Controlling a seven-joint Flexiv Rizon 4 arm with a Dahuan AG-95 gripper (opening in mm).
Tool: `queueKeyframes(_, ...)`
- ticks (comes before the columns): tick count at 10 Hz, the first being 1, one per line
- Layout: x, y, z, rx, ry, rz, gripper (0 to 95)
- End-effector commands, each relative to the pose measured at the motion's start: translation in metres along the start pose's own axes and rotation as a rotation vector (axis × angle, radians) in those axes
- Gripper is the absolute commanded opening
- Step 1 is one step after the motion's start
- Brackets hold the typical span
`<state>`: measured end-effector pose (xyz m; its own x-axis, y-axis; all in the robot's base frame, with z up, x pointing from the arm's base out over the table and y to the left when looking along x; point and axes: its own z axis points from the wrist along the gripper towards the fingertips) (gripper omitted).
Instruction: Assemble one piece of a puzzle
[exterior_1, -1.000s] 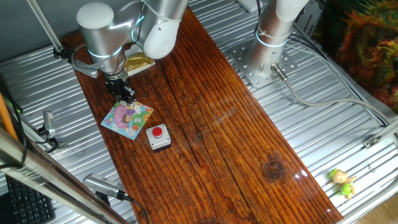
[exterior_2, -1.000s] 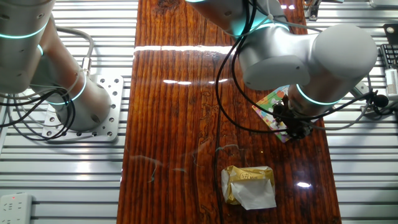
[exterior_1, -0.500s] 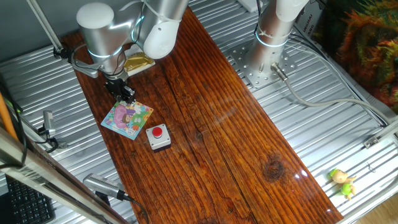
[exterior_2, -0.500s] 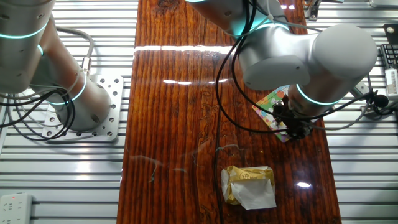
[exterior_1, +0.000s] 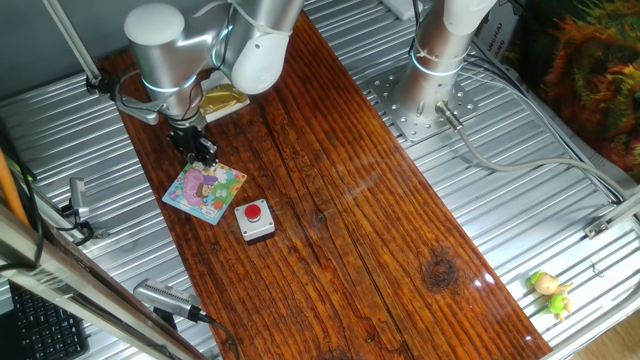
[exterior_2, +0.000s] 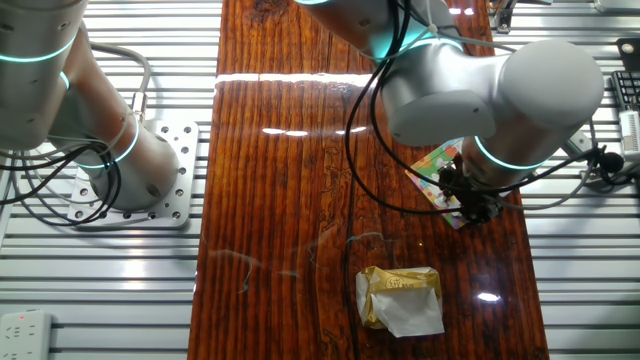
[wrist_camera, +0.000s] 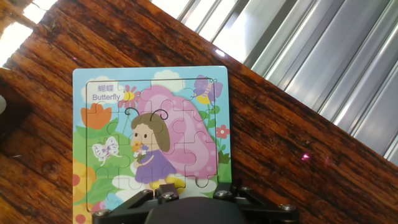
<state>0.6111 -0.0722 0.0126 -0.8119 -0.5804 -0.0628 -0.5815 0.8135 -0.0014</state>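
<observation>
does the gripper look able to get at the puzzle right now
Probably yes. The gripper is already down at the near edge of the puzzle, and the hand view shows the board lying flat with nothing on top. The red button box sits just beside it, clear of the approach.

We see a long dark wooden table with a glossy, strongly grained top, set between ribbed metal surfaces. On it lies the puzzle, flat near one long edge. Just beside it stands a grey box with a red button. Near the table's end sits a yellowish-gold box, apart from the puzzle.
</observation>
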Motion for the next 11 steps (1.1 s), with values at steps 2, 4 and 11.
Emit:
queueKeyframes(2, -0.0001, -0.0002, 0.0, 0.002, -0.004, 0.001, 0.0)
queueKeyframes(4, -0.0001, -0.0002, 0.0, -0.001, -0.009, 0.003, 0.0)
queueKeyframes(11, -0.0001, -0.0003, 0.0006, 0.0, -0.016, 0.006, 0.0)
